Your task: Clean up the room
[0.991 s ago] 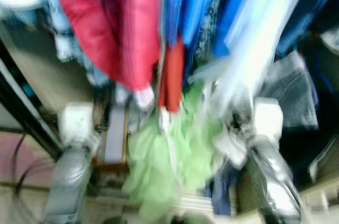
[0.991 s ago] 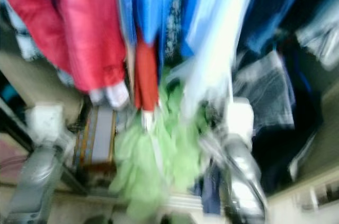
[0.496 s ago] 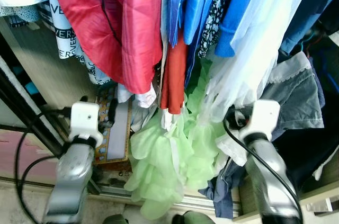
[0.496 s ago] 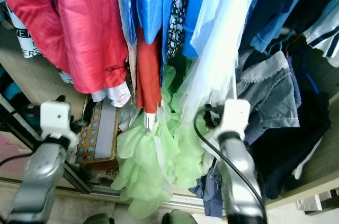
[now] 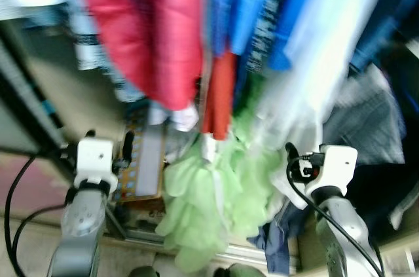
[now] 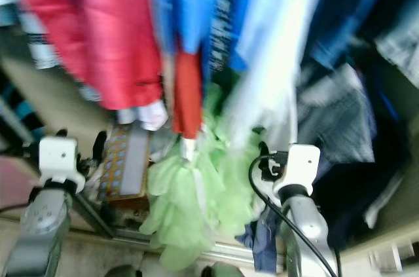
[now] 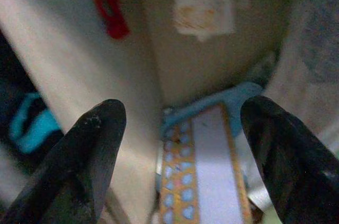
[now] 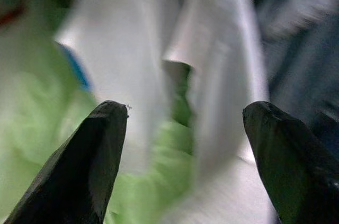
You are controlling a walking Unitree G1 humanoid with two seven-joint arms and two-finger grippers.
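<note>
The pale green dress [image 5: 216, 205] hangs long and upright near the wardrobe's bottom edge, between the arms but nearer the right gripper [image 8: 185, 155] — fingers spread, empty, just short of the white cloth [image 8: 212, 75] beside it — while the left gripper [image 7: 180, 155], also spread, faces a patterned box [image 7: 204, 176].

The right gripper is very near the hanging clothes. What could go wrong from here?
1. The right gripper is open and points at the white garment and the green ruffled garment; its fingers could snag thin fabric and pull it down.
2. The black cable at the right wrist loops loosely beside the clothes and may catch on them.
3. The head views are blurred, so aiming now is uncertain.
</note>
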